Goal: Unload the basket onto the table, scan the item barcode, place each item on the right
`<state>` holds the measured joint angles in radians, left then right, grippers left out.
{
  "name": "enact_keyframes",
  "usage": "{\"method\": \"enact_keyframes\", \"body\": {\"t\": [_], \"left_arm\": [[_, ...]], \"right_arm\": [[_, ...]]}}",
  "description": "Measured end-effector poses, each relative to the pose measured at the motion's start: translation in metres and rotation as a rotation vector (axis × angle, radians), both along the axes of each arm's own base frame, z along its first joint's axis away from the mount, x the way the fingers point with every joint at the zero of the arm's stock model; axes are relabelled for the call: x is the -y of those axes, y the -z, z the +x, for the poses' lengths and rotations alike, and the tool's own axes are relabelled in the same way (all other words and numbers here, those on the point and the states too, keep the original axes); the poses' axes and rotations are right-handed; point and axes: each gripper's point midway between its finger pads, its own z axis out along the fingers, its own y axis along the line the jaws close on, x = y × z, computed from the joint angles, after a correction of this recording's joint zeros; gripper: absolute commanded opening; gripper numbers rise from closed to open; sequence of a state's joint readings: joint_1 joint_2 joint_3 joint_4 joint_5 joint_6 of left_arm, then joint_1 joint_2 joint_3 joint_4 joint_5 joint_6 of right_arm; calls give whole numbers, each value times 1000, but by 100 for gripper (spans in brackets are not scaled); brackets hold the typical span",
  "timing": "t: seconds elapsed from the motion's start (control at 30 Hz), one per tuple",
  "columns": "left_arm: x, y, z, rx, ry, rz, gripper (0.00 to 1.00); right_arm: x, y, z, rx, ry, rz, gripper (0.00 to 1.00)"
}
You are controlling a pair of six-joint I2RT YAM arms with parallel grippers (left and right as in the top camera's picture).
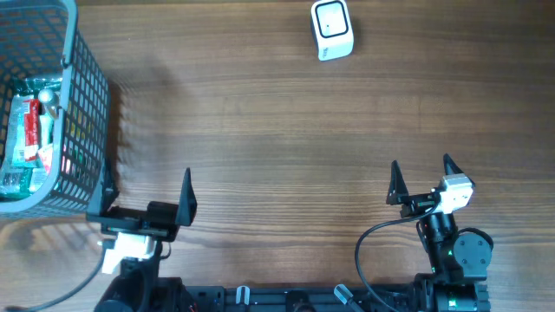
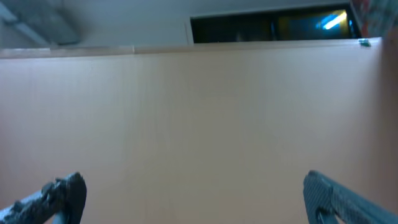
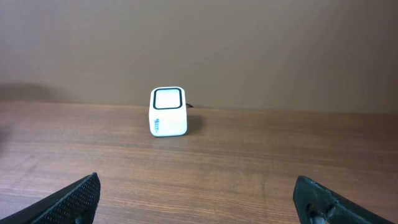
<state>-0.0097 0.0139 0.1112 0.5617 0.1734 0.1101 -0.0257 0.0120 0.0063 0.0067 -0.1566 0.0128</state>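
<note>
a grey mesh basket [image 1: 85, 121] stands at the far left edge of the brown wooden table [image 1: 260, 130].

No text, brand name, number or sign can be read in any view. A small teal marking is seen on the front face of the white scanner [image 3: 168, 112], just below its dark window, but its characters are too small to be made out. In the overhead view only the blank top and window of that scanner [image 1: 332, 29] are shown. Well apart from the scanner, to its left in the overhead view, red and green printing is seen on the packets [image 1: 30, 130] lying in the basket [image 1: 87, 113]. The printing is blurred and partly hidden by the mesh, and no barcode can be picked out.
</note>
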Motion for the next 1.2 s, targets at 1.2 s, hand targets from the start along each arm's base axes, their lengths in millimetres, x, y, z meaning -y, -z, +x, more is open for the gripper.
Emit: {"method": "enact_keyframes", "body": {"t": [1.2], "left_arm": [[-250,-31,171,-1182,-609,-353,96]], "right_arm": [[1,0,0,-1,3,0,100]]}}
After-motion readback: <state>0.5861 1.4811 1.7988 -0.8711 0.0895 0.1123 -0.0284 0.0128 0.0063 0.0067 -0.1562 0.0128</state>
